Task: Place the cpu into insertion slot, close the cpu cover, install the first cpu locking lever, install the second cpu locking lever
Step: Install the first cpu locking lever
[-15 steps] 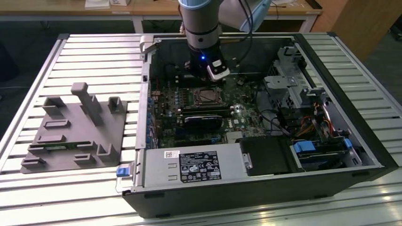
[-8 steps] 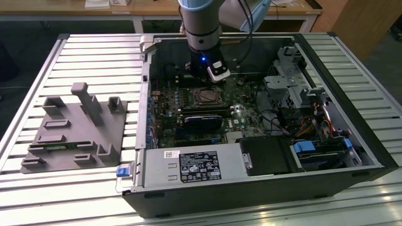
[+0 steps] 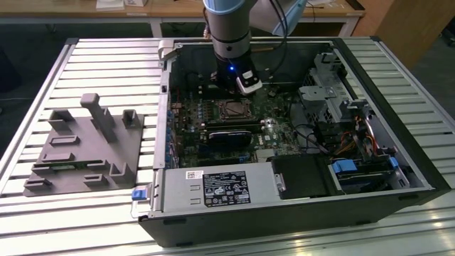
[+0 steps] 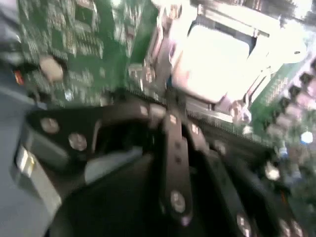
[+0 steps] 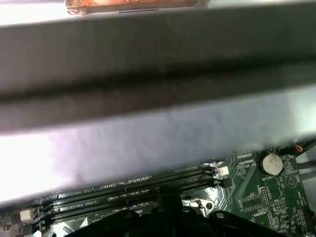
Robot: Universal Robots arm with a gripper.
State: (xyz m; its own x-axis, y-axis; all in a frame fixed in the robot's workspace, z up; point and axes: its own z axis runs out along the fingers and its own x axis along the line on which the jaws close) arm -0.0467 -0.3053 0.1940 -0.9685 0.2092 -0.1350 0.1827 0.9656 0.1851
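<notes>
arm: low inside open computer case (image 3: pixel 299 128) on counter (image 3: pixel 106 69) | jaws: closed, empty | cpu (image 4: pixel 215 61): seated in insertion slot (image 3: pixel 233 109), cpu cover (image 4: pixel 247 29) around it

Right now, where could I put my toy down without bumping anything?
On the bare slatted table beyond the grey fixture, or along the table's near edge in front of the computer case. Inside the case it is crowded, with the arm reaching in.
</notes>
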